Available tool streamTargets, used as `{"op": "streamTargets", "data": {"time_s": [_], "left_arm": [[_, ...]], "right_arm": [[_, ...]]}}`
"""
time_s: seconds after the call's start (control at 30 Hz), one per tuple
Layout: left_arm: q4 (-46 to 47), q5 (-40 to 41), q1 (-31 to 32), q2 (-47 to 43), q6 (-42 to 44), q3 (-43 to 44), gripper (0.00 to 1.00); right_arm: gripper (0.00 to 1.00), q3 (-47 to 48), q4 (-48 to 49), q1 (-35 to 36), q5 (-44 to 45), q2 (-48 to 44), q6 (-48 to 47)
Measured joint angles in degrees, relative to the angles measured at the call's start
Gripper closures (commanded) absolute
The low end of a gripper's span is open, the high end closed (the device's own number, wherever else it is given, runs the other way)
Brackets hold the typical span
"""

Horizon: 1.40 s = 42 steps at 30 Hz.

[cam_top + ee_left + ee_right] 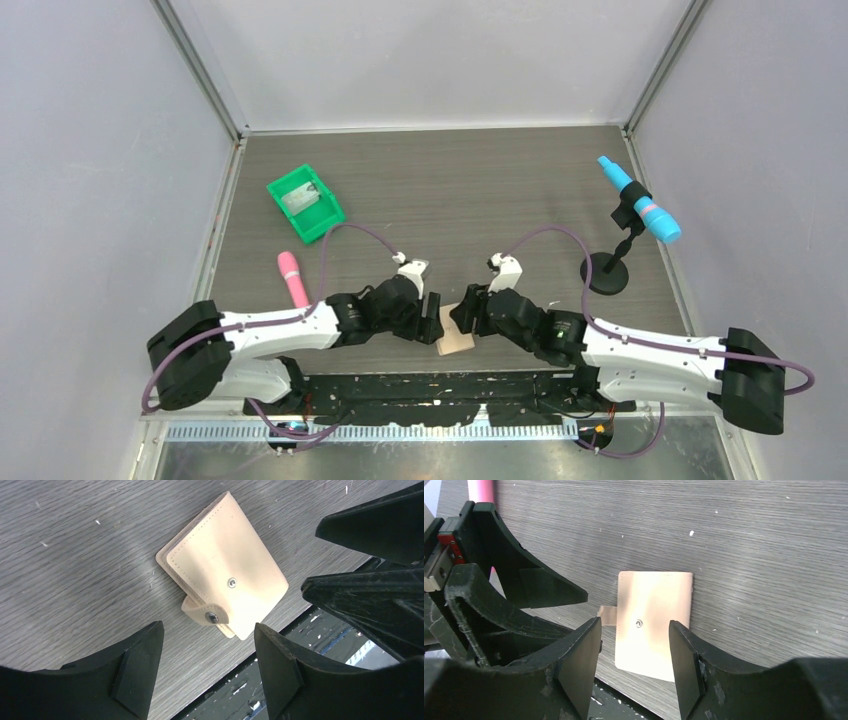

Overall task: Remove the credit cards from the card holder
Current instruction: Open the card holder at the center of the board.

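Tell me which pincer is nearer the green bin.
Left. The left pincer lies nearer the table's front edge, right of the green bin. The right pincer is farther right, beyond the card holder.

Green bin (322, 226) far left; pink cyl. (293, 278) just nearer; blue tool (640, 203) on blk stand (606, 273), right side.

We cannot see inside the holder (225, 565): it lies folded shut, so any cards in it are hidden from us. From above, the left gripper (432, 320) and right gripper (469, 316) cover some of its far part, and we see the near part and a strip between the grippers. In the right wrist view the top edge cuts off a pink stick (480, 490), and the left edge cuts off the left gripper's body. Something grey lies in the bin (322, 222), too small for us to tell what.
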State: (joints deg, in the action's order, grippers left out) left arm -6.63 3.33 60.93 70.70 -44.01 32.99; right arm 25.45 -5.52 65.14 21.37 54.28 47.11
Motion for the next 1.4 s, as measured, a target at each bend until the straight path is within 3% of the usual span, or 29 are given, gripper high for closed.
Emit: {"op": "streamTargets", "data": {"time_s": [0.2, 0.4, 0.7, 0.97, 1.4], "left_arm": [[1.4, -0.09, 0.24, 4.28, 0.09, 0.76, 0.44], [1.29, 0.11, 0.24, 4.92, 0.7, 1.22, 0.75], [1.57, 0.02, 0.24, 1.57, 0.63, 1.36, 1.0], [3.45, 0.02, 0.24, -5.64, 0.39, -0.79, 1.0], [4.94, -0.46, 0.24, -5.97, -0.68, -1.81, 1.0]], "right_arm": [[0.41, -1.53, -2.16, 0.0, 0.98, -3.72, 0.04], [0.4, -2.8, -3.19, 0.0, 1.66, -6.05, 0.07], [0.29, -3.1, -3.06, 0.0, 0.24, -3.17, -0.37], [0.25, -3.08, -1.77, 0.0, -2.8, 1.49, -0.92], [0.24, -1.57, 2.16, 0.02, -6.58, 6.97, 0.0]]}}
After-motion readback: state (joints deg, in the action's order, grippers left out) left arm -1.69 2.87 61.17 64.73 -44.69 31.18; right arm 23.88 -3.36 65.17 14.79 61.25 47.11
